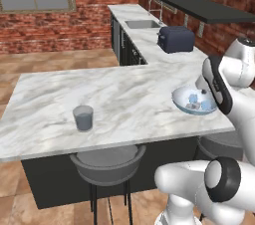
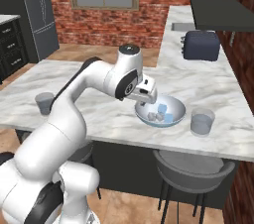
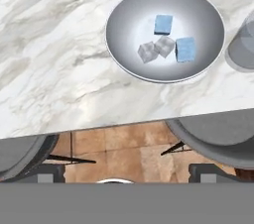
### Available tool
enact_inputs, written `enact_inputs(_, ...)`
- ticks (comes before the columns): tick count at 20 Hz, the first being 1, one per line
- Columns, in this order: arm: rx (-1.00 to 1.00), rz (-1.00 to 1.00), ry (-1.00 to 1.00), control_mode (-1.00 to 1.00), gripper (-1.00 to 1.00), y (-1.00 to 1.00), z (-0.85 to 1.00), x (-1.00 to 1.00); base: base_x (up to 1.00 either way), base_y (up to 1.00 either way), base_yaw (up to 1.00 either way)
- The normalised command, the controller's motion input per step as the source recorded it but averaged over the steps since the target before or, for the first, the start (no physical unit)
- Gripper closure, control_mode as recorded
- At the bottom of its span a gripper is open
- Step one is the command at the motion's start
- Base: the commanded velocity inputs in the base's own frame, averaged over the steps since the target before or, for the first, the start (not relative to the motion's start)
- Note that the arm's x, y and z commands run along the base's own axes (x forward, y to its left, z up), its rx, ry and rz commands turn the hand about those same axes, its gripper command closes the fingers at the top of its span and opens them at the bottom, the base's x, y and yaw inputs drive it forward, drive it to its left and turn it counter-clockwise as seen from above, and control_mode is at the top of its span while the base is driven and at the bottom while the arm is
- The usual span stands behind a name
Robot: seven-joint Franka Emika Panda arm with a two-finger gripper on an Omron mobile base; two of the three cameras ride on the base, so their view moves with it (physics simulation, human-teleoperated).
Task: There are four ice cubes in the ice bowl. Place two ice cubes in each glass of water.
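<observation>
Marble surface (image 3: 59, 44) under the bowl (image 3: 124, 34): I lower my hand (image 2: 147, 98), whose opening I cannot tell, straight onto one outer cube (image 3: 163, 24), avoiding its neighbours.

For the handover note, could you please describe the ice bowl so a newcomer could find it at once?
On the marble island counter, look near the front edge, beside the stools. The ice bowl sits there, next to a glass of water. Unlike the tumblers, it is wide, shallow and pale, holding four ice cubes.

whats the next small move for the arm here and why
Probably lower the gripper into the bowl onto one cube. All four cubes are in the bowl, both glasses hold none, and the hand hangs above the bowl.
</observation>
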Motion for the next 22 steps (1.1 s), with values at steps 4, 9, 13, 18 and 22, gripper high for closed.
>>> enact_inputs(4,-0.01,0.00,0.02,-1.00,-1.00,-0.42,-0.30,0.28,0.00,0.00,0.00)
enact_inputs(9,0.00,0.00,0.04,-1.00,-1.00,-0.03,-0.36,0.43,0.00,0.00,0.00)
enact_inputs(13,0.00,0.00,0.03,-1.00,-1.00,-0.05,-0.40,0.47,0.00,0.00,0.00)
enact_inputs(18,0.00,0.00,0.00,-1.00,-1.00,-0.25,-0.36,0.44,0.00,0.00,0.00)
enact_inputs(22,0.00,0.00,0.02,-1.00,-1.00,-0.16,-0.30,0.45,0.00,0.00,0.00)
